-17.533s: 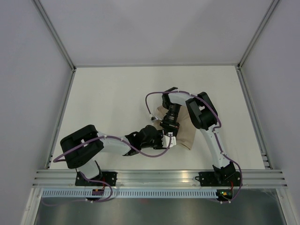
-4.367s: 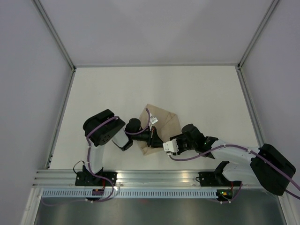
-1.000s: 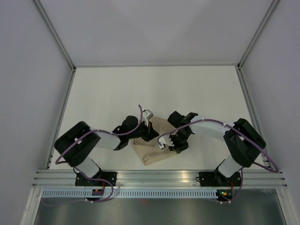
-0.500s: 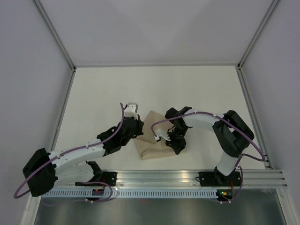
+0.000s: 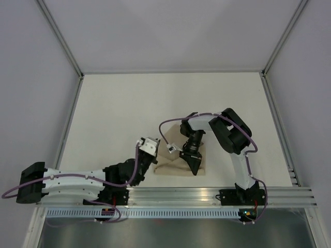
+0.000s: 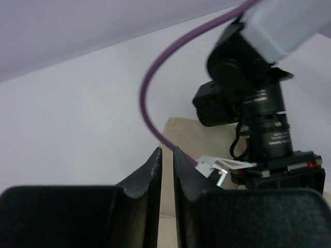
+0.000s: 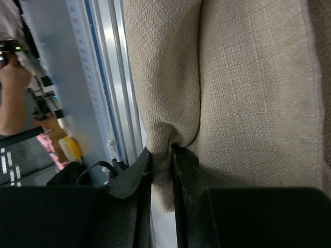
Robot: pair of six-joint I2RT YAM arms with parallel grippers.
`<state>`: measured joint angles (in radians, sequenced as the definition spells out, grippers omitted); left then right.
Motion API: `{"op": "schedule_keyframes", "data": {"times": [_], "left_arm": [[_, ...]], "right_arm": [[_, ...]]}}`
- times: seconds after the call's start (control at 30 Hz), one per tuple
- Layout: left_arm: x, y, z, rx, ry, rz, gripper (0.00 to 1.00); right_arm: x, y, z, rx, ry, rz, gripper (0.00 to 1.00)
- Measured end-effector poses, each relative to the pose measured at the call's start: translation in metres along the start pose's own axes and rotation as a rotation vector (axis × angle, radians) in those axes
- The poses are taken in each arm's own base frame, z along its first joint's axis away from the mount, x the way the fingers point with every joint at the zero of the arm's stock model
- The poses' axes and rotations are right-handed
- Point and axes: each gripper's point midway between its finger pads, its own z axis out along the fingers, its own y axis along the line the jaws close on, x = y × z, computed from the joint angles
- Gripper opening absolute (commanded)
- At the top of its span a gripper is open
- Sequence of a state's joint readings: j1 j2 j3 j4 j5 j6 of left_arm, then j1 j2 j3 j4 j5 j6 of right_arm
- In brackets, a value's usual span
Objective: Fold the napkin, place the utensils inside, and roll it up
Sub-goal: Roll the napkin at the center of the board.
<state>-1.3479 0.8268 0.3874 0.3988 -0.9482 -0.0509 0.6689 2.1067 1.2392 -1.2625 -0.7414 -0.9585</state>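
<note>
The beige napkin [image 5: 175, 164] lies bunched on the table close to the near rail, between my two grippers. My right gripper [image 5: 195, 168] points toward the near edge and is shut on a pinched fold of the napkin [image 7: 248, 77]; the cloth bulges out above the right gripper [image 7: 161, 151]. My left gripper [image 5: 155, 156] sits at the napkin's left edge. In the left wrist view the left gripper [image 6: 167, 150] stands open by a narrow slit with nothing between its fingers, and the napkin [image 6: 182, 130] shows beyond. The utensils are out of view.
The aluminium rail [image 5: 176, 194] runs along the near edge, right behind the held fold [image 7: 111, 77]. The right arm's wrist [image 6: 258, 119] and its purple cable [image 6: 155, 93] hang just past the left fingers. Grey walls enclose the white table [image 5: 129, 103].
The left gripper closed down to a slit and drew back toward the near left. The right gripper swung toward the near edge, keeping its grip and dragging the cloth nearer.
</note>
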Motion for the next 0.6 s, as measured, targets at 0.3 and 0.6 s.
{"op": "schedule_keyframes", "data": {"times": [0.3,0.6], "left_arm": [[0.033,-0.080,-0.003,0.279,0.016,0.453,0.39],[0.069,-0.133,-0.010,0.560,0.096,0.603,0.47]], "right_arm": [[0.000,-0.005,-0.006,-0.183,0.015,0.158,0.20],[-0.003,-0.012,-0.013,-0.205,0.030,0.182,0.22]]}}
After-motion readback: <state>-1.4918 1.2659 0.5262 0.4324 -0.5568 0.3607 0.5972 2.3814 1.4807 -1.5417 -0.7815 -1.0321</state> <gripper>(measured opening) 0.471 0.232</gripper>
